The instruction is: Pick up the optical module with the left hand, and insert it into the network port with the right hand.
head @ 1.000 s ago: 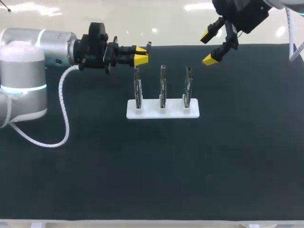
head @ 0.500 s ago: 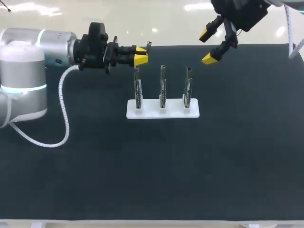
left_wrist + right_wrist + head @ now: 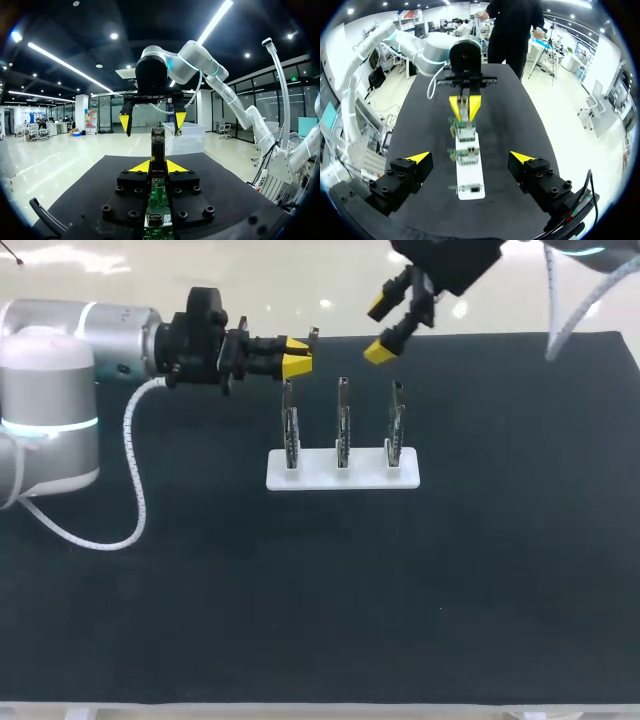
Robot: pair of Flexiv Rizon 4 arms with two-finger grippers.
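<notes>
My right gripper (image 3: 379, 330), yellow-tipped jaws apart, now sits further toward nine o'clock, nearing the slim silver optical module (image 3: 313, 335) my left gripper (image 3: 296, 354) clamps, so handover looks next.

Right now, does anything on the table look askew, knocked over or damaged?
Nothing stands out. The three port boards stand upright and evenly spaced in the white base. The left claw grips the optical module straight, and the right claw hangs open, clear of them.

left arm (image 3: 100, 335): silver tube, white joint, teal ring
cable (image 3: 135, 480): white, spiral-wrapped
left gripper (image 3: 297, 354): black blocks full of screws (image 3: 129, 214), yellow tips
right gripper (image 3: 380, 328): same deal, black and yellow
</notes>
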